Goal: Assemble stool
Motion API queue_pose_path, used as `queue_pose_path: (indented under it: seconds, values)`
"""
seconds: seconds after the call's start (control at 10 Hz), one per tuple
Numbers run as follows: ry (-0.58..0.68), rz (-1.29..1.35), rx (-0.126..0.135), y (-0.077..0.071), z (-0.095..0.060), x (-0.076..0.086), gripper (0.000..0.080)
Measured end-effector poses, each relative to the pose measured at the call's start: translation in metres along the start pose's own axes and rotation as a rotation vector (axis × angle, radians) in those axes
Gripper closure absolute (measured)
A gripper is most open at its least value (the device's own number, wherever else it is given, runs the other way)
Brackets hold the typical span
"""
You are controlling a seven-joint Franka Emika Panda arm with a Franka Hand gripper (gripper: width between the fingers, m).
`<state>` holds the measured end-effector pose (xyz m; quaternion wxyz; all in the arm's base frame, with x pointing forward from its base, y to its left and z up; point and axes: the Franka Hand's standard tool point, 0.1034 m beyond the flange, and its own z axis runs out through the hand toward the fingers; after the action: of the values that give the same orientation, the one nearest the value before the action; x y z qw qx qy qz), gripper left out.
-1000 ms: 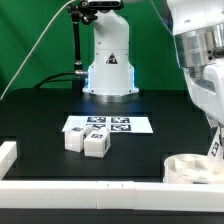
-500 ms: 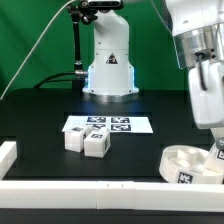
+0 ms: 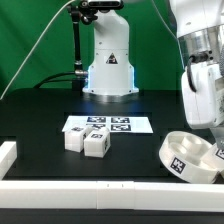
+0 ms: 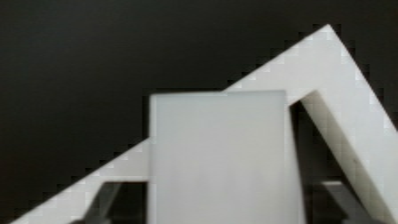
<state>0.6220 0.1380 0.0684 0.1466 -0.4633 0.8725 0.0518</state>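
The round white seat (image 3: 190,157) lies at the exterior view's lower right, tipped, with a tag on its side facing the camera. My gripper (image 3: 214,148) reaches down at the seat's right edge, its tips hidden there. In the wrist view a white blocky leg (image 4: 217,140) fills the gap between the dark fingers (image 4: 116,203), and the gripper (image 4: 217,205) is shut on it. Two more legs (image 3: 75,140) (image 3: 97,145) stand side by side on the black table, well off to the exterior view's left.
The marker board (image 3: 108,125) lies behind the two loose legs. White border rails run along the front (image 3: 90,187) and at the left corner (image 3: 7,153). The robot base (image 3: 108,60) stands at the back. In the wrist view, white straight bands (image 4: 338,90) meet behind the leg.
The seat has turned and tipped, so its side tag has come round to face the camera and risen. The arm has shifted slightly above it. The two loose legs have not moved.
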Motion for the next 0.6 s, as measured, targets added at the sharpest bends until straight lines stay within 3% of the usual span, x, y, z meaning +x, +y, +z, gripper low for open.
queue_pose_path:
  seconds: [0.1, 0.2, 0.4, 0.6]
  values:
    - [-0.001, -0.025, 0.000, -0.001, -0.002, 0.000, 0.0274]
    - [-0.010, -0.105, 0.007, -0.006, -0.011, -0.002, 0.0173]
    - [-0.020, -0.227, 0.022, -0.018, -0.031, 0.002, 0.0157]
    - [-0.031, -0.252, 0.003, -0.024, -0.045, -0.001, 0.0152]
